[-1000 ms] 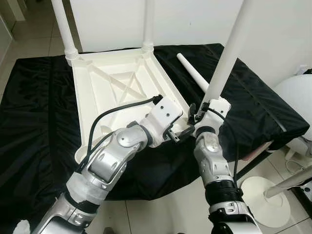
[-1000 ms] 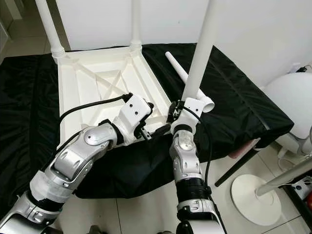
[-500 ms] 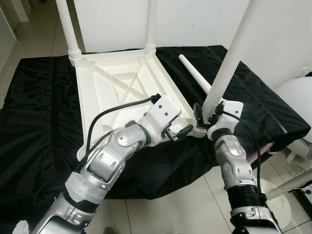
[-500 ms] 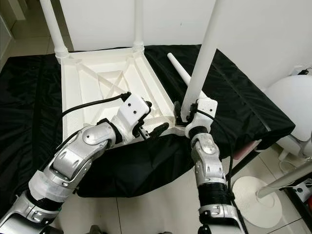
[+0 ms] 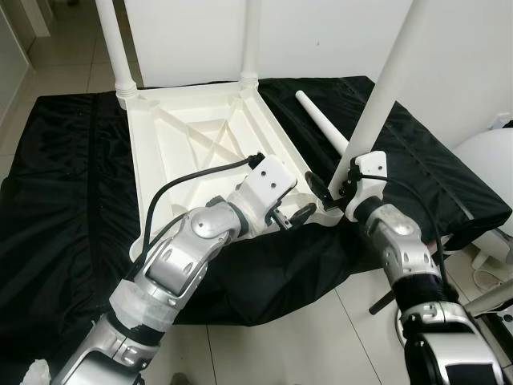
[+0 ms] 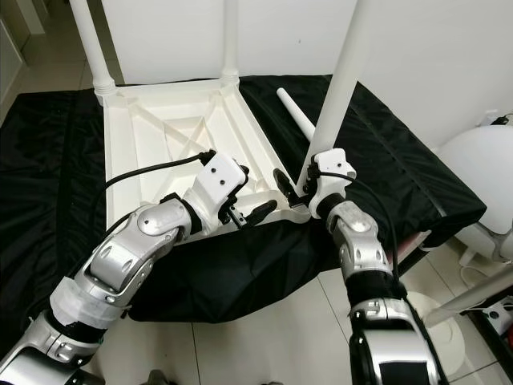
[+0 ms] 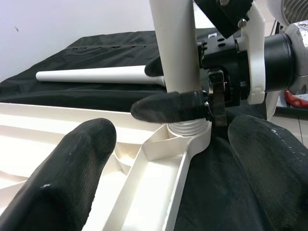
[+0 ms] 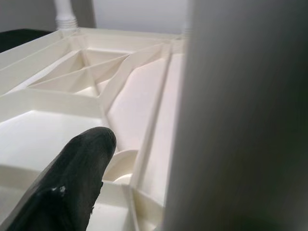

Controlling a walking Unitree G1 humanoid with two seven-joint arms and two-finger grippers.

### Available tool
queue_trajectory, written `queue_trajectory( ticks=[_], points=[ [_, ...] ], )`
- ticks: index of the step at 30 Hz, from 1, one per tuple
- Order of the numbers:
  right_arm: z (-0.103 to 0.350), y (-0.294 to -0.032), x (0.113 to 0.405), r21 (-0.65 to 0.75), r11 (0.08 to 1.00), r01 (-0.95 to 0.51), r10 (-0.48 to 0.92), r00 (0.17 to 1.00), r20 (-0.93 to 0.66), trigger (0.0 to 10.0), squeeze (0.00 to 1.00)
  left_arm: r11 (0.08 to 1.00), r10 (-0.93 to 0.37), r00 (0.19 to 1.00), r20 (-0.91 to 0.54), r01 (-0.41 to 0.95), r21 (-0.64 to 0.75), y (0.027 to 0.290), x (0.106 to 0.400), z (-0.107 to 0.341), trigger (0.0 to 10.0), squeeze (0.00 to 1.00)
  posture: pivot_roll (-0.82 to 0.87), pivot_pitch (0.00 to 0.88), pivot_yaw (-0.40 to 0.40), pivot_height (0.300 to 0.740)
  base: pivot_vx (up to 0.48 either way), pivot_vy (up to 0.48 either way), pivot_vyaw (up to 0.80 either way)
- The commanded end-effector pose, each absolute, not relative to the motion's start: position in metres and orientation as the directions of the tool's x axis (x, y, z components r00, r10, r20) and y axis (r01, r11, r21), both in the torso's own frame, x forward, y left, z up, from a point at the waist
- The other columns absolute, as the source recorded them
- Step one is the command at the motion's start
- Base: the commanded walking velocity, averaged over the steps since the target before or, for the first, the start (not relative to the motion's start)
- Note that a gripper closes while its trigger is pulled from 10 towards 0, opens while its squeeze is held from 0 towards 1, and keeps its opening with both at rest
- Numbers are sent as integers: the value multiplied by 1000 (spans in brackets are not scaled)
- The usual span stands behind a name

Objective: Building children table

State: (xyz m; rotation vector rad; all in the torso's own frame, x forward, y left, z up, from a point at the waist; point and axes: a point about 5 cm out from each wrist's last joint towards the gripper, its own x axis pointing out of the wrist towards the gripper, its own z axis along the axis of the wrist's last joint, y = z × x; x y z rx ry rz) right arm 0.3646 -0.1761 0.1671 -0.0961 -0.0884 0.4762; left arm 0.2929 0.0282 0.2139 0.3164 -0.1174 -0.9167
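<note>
A white children's table [image 5: 184, 152] lies upside down on a black cloth [image 5: 64, 176]. Two legs [image 5: 112, 40] [image 5: 251, 36] stand in its far corners. My right gripper [image 5: 333, 186] is open around the base of a third leg [image 5: 377, 104], which stands upright on the near right corner socket [image 7: 187, 130]. My left gripper [image 5: 292, 215] is open just beside it, its fingers [image 7: 72, 168] straddling the table's corner rim. A fourth, loose leg [image 5: 321, 124] lies on the cloth behind the right gripper.
The cloth's front edge hangs over tiled floor close to my body. A white rounded object [image 5: 489, 160] stands at the right, with a white round stand base [image 6: 437, 321] on the floor below it. A white wall rises behind the table.
My right forearm has swung out to the right and the right gripper has turned at the leg's base on the near right corner socket. The left gripper has stayed in place.
</note>
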Motion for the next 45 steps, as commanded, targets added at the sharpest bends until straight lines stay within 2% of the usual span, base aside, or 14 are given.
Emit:
queue_trajectory(
  ticks=[1,2,3,5,18,19,20,21,32,33,35,37,41,45],
  points=[
    [164,-178,366,-126,866,-483,491,871,34,10000,0,533,-816,576,-44,780,328,27,294,215,10000,0,19,26,-35,740,0,0,0],
    [161,-180,367,-129,857,-499,504,864,6,3529,0,532,-816,576,-43,780,329,28,294,216,10000,0,21,29,-34,740,0,0,0],
    [157,-183,366,-142,852,-504,506,862,-20,314,0,533,-816,576,-42,779,332,28,294,217,10000,0,24,31,-36,740,0,0,0],
    [151,-187,366,-148,843,-517,515,856,-52,0,0,536,-814,579,-41,776,333,29,295,218,10000,0,27,35,-36,740,0,0,0],
    [142,-196,362,-93,859,-504,500,864,-64,0,0,538,-813,581,-43,776,329,30,295,217,10000,0,19,42,-30,740,0,0,0],
    [143,-197,363,-94,866,-491,487,871,-57,6706,0,537,-813,580,-43,777,329,30,295,217,10000,0,18,43,-31,740,0,0,0],
    [143,-197,363,-94,866,-491,487,871,-57,6706,0,537,-813,580,-43,777,329,30,295,217,10000,0,18,43,-31,740,0,0,0],
    [143,-199,363,-96,887,-451,448,892,-56,10000,0,537,-813,580,-43,777,329,30,295,217,10000,0,15,46,-28,740,0,0,0],
    [144,-199,364,-94,905,-414,411,910,-50,10000,0,536,-814,579,-44,778,328,30,295,217,10000,0,15,46,-28,740,0,0,0],
    [142,-188,362,27,988,-155,155,988,-5,10000,0,533,-817,575,-48,784,319,29,292,214,10000,0,10,60,-39,740,0,0,0],
    [140,-183,359,81,995,-54,55,998,-8,10000,0,531,-818,573,-50,787,314,29,291,213,10000,0,9,61,-38,740,0,0,0],
    [140,-183,359,81,995,-54,55,998,-8,10000,0,531,-818,573,-50,787,314,29,291,213,10000,0,9,61,-38,740,0,0,0],
    [135,-165,352,165,976,142,-139,990,-29,10000,0,528,-821,569,-55,791,309,29,288,211,10000,0,10,62,-39,740,0,0,0],
    [138,-150,349,190,962,198,-201,980,-7,10000,0,526,-821,567,-57,793,307,29,288,210,10000,0,9,61,-39,740,0,0,0]
  ],
)
